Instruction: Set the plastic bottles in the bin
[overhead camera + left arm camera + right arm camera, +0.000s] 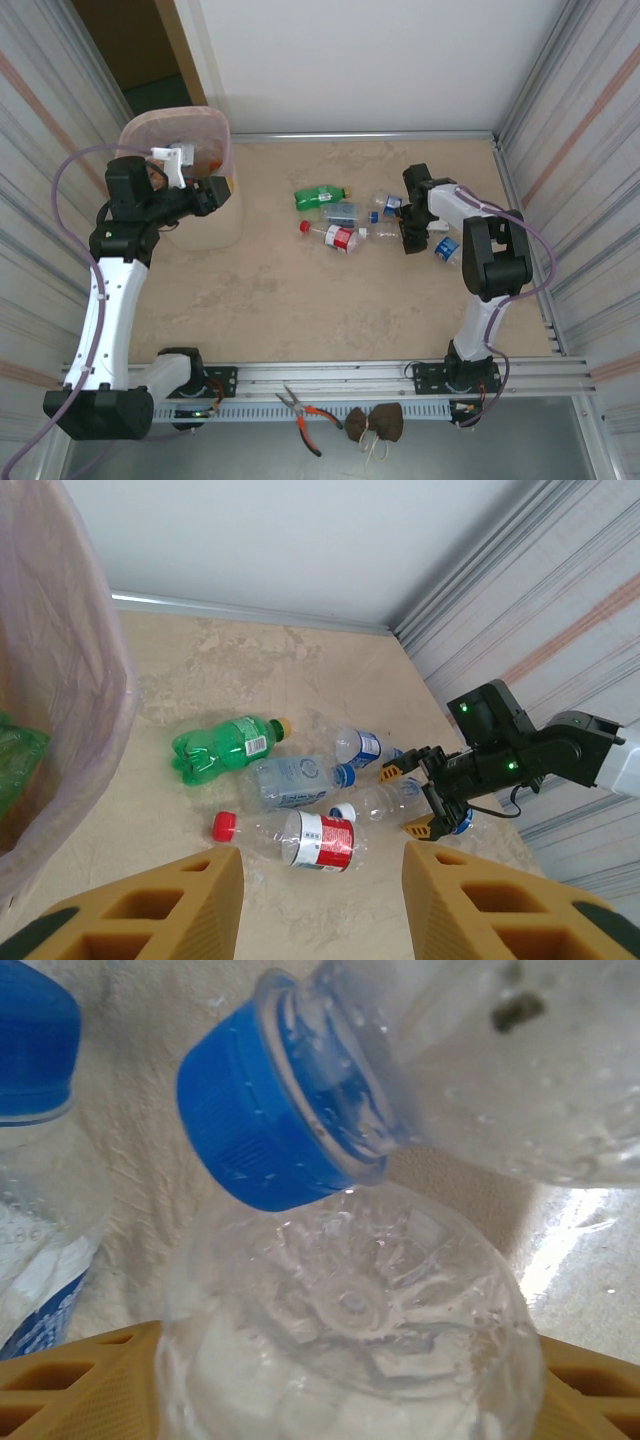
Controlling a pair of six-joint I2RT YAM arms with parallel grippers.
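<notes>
Several plastic bottles lie mid-table: a green one [320, 196] [225, 745], a blue-labelled clear one [340, 212] [295, 780], a red-labelled one with a red cap [340, 237] [320, 840], and one at the far right [447, 248]. My right gripper [407, 238] [412, 800] [350, 1380] straddles a clear bottle [385, 798] [350, 1300], with a finger against each side of its base. A blue cap [270, 1110] of another bottle touches it. My left gripper [218, 190] [320, 880] hangs open beside the pink bin [180, 130] [70, 680]. Something green [15, 760] lies inside the bin.
Striped cloth curtains [570, 150] close in both sides and a white panel closes the back. A metal rail [330, 378] runs along the front edge, with pliers [305, 410] and two brown pouches [375, 422] in front of it.
</notes>
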